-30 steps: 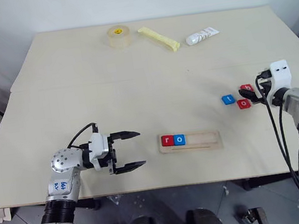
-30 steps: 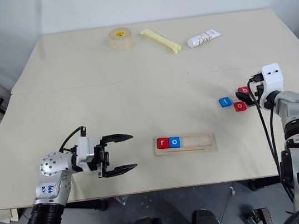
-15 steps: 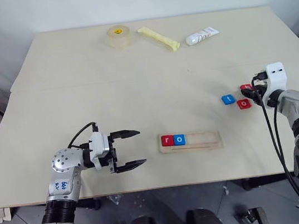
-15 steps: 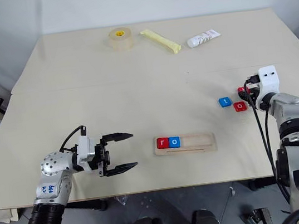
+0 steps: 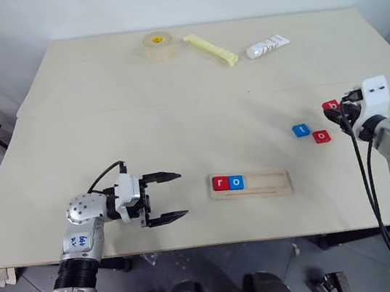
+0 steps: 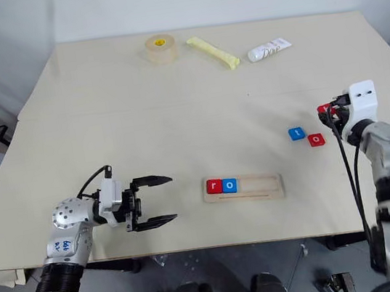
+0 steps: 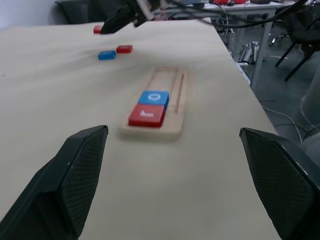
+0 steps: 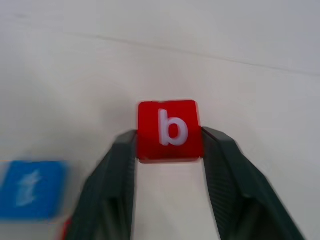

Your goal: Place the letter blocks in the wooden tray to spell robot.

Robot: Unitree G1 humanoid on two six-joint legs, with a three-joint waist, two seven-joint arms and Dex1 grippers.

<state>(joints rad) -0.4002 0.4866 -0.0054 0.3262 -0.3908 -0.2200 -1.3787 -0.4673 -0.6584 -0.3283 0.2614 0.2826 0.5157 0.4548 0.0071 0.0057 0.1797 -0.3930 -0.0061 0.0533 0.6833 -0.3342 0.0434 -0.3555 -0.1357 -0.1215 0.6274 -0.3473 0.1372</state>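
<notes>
Red b block [image 8: 169, 131] pinched between right gripper [image 8: 170, 145] fingers, above the worktop [image 5: 176, 119] at its right side. Pale-wood tray [image 5: 250, 183] near front edge (red r, blue o inside). Left gripper [image 5: 164, 197] spread wide, empty.

Silver-grey arms with black cables, white wrist housings, black-fingered left gripper [image 5: 169, 194], and possibly blue handwriting.

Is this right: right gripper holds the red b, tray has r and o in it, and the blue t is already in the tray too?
Wrong on the t. The blue t lies on the table beside the red o, outside the tray, as the left eye view shows. The rest stands: right gripper holds the red b, and r and o sit in the tray.
</notes>
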